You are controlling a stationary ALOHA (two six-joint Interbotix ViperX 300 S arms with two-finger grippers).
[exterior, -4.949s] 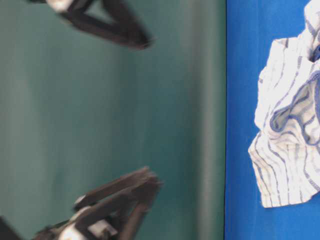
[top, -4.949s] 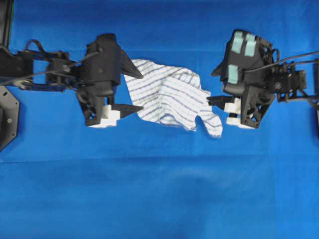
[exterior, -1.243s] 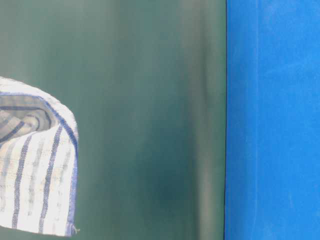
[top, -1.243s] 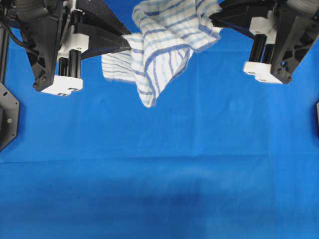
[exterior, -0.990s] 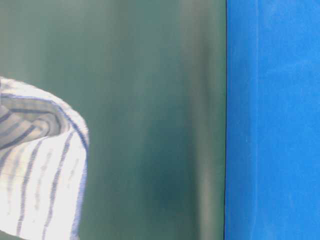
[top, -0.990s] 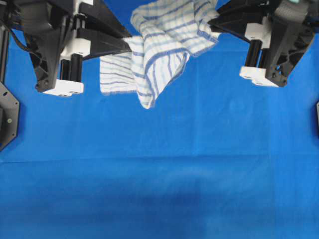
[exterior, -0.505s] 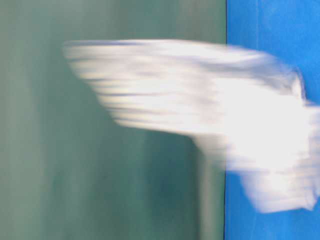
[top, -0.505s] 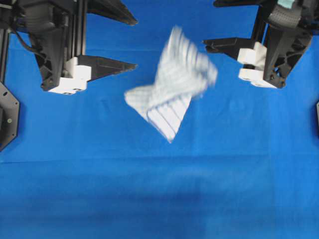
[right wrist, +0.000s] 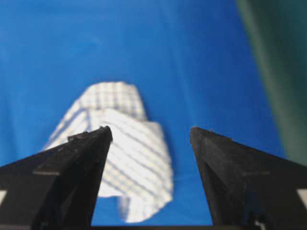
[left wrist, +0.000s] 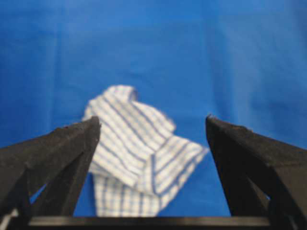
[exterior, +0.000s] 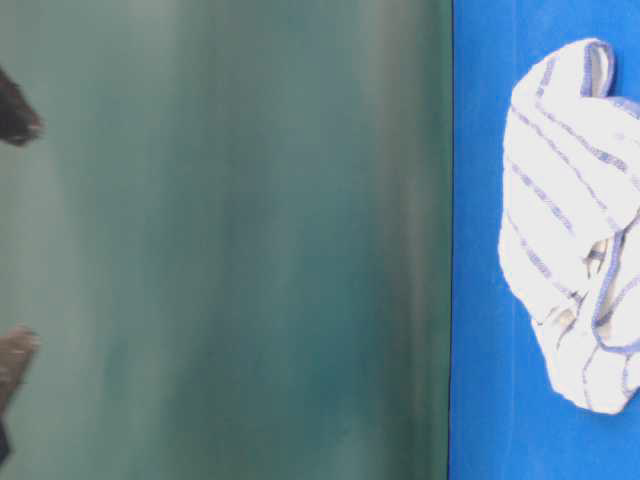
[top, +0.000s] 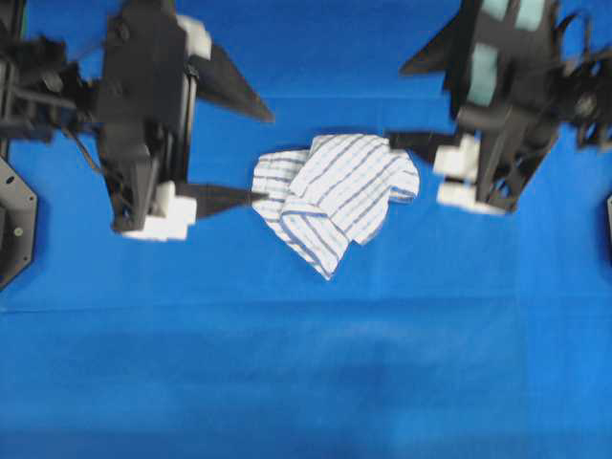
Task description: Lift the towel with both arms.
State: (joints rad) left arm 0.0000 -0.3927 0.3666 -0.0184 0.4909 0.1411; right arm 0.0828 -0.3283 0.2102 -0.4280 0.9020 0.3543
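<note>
The towel, white with thin blue-grey stripes, lies crumpled on the blue table cloth between the two arms, held by neither. My left gripper stands open to its left, the lower finger's tip close to the towel's left edge. To the right my right gripper is also open, its lower finger near the towel's upper right corner. The left wrist view has the towel below the wide-apart jaws of the gripper. From the right wrist, the towel lies below the open gripper. At table level the towel rests bunched up.
The blue table cloth covers the whole work surface. A green backdrop fills most of the table-level view, with two dark fingertips at its left edge. Black mounts stand at the cloth's side edges.
Both grippers, shut on the raised towel a second ago, have opened. The towel fell and now lies crumpled on the cloth. Both arms have come down toward it.
</note>
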